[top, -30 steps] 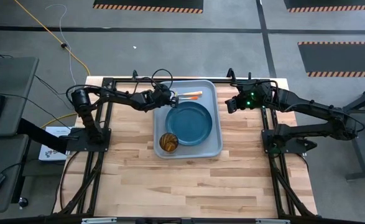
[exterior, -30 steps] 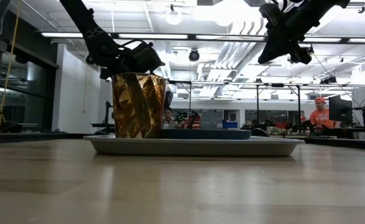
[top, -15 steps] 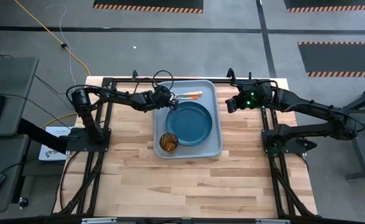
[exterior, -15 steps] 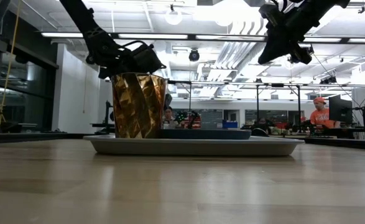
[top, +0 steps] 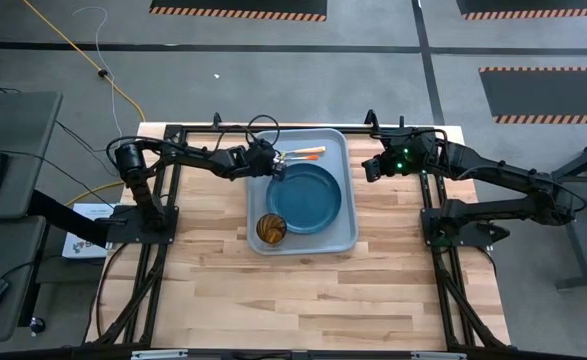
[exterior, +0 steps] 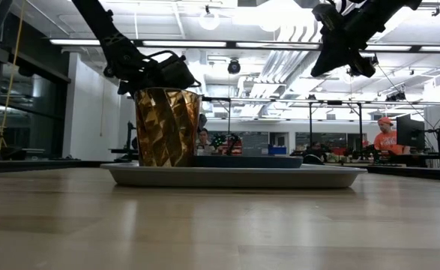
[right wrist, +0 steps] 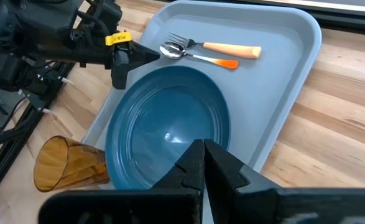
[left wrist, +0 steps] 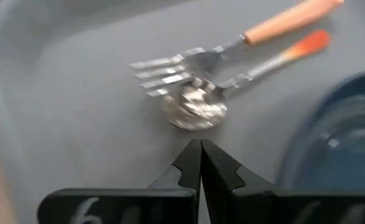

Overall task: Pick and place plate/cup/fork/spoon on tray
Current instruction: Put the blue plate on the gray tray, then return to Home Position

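Observation:
The grey-blue tray (top: 338,230) lies on the table. The teal plate (top: 303,197) and the amber cup (top: 271,228) stand in it. The fork (left wrist: 170,67) and the spoon (left wrist: 194,111) lie side by side on the tray's far floor, their orange handles pointing toward the table's right. My left gripper (left wrist: 201,152) is shut and empty, hovering over the tray's far left corner (top: 276,163), just short of the spoon's bowl. My right gripper (right wrist: 202,154) is shut and empty, held high by the tray's far right edge (top: 367,169).
Bare wooden tabletop (top: 303,290) spreads out near the tray's front and to both its sides. The arms' black frames (top: 443,230) stand at the table's left and right edges. People show in the room behind, in the low view (exterior: 385,135).

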`<action>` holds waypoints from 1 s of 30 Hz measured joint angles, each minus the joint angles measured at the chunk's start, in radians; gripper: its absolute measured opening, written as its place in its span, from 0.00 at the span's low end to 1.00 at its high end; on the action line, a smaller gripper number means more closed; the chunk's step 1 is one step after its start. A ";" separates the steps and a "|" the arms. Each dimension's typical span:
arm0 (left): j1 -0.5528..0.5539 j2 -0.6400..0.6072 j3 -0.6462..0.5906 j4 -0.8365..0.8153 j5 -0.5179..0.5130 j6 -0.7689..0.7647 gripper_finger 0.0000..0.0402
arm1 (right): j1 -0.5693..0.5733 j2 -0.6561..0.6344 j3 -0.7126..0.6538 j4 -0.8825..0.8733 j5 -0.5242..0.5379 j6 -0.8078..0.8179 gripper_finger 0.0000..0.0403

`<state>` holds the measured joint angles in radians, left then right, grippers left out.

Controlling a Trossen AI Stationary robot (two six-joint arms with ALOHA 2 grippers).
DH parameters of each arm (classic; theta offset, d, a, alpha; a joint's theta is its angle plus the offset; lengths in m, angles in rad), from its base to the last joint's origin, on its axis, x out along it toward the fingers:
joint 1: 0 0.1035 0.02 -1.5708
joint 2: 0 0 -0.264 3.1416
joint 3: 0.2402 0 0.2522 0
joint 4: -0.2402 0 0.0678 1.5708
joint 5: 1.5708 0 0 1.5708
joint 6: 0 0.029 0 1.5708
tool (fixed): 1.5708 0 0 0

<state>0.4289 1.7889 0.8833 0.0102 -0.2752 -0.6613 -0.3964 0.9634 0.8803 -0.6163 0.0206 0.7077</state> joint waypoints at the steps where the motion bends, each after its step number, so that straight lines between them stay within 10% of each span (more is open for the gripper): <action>1: 0.000 0.000 0.000 0.001 0.024 -0.001 0.00 | 0.000 0.000 0.000 0.000 -0.001 0.002 0.00; 15: 0.116 -0.373 -0.001 0.003 0.089 0.124 0.00 | -0.008 0.027 0.000 0.177 -0.022 0.030 0.00; 20: 0.140 -0.574 0.000 -0.025 0.256 0.223 0.00 | -0.030 0.096 0.000 0.241 -0.093 -0.025 0.00; 24: 0.089 -0.732 -0.008 -0.041 0.375 0.259 0.00 | -0.031 0.128 0.000 0.241 -0.104 -0.080 0.00; 30: -0.122 -0.856 -0.052 0.028 0.253 0.212 0.00 | -0.031 0.116 0.000 0.241 -0.111 -0.114 0.00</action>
<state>0.3069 0.9334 0.8313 0.0387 -0.0224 -0.4494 -0.4274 1.0795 0.8803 -0.3749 -0.0899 0.5936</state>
